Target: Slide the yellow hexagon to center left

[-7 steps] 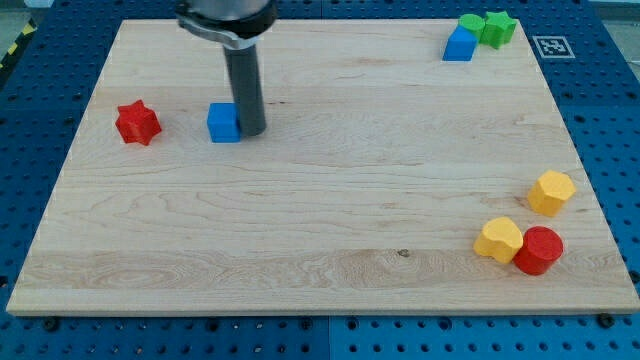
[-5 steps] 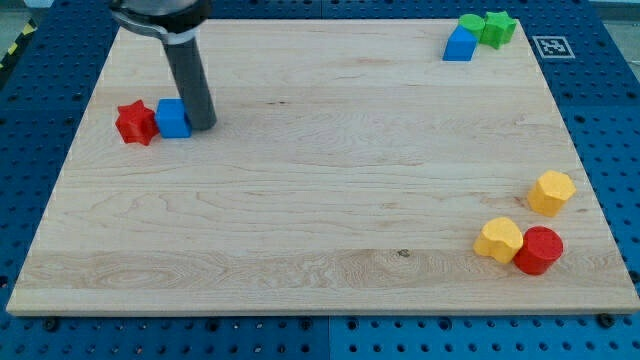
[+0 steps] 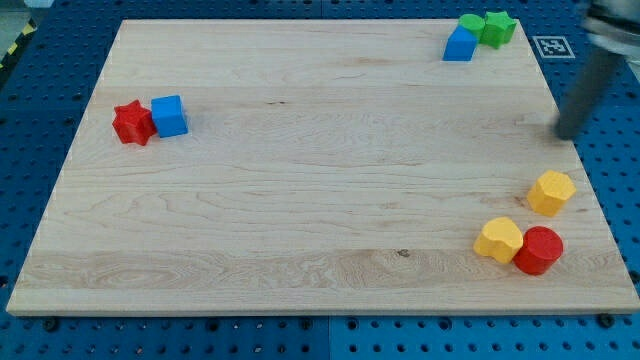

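Blurred at the view's right, my tip (image 3: 570, 135) is seen just above the yellow hexagon (image 3: 551, 192), apart from it. Nothing is gripped. The hexagon is not yet pushed; the whole slide left is still to be done.

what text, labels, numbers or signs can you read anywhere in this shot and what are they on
No readable words, brands or numbers anywhere in the view.
The only sign is a black-and-white square marker, a coded pattern with no letters, lying on the blue pegboard just off the wooden board at the view's top right.
The coloured blocks, such as the blue cube, carry no print.
My tip is blurred and shows no marking.
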Robot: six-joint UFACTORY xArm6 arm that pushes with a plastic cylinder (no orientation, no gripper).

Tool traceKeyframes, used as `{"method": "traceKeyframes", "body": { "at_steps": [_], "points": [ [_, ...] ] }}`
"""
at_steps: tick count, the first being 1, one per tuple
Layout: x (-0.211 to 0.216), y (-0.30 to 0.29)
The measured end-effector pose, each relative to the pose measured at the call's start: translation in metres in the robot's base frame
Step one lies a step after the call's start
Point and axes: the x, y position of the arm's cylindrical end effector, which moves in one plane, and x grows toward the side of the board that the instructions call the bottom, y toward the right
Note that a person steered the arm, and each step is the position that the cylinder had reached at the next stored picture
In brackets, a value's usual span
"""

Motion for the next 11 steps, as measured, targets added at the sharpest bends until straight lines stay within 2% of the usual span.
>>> {"method": "traceKeyframes", "body": {
  "at_steps": [1, 2, 3, 5, 8, 10, 11],
  "points": [
    [0.025, 0.010],
    [0.103, 0.008],
    [0.118, 0.005],
    [0.075, -0.015],
    [0.077, -0.136],
    [0.071, -0.176],
    [0.051, -0.178]
  ]
}}
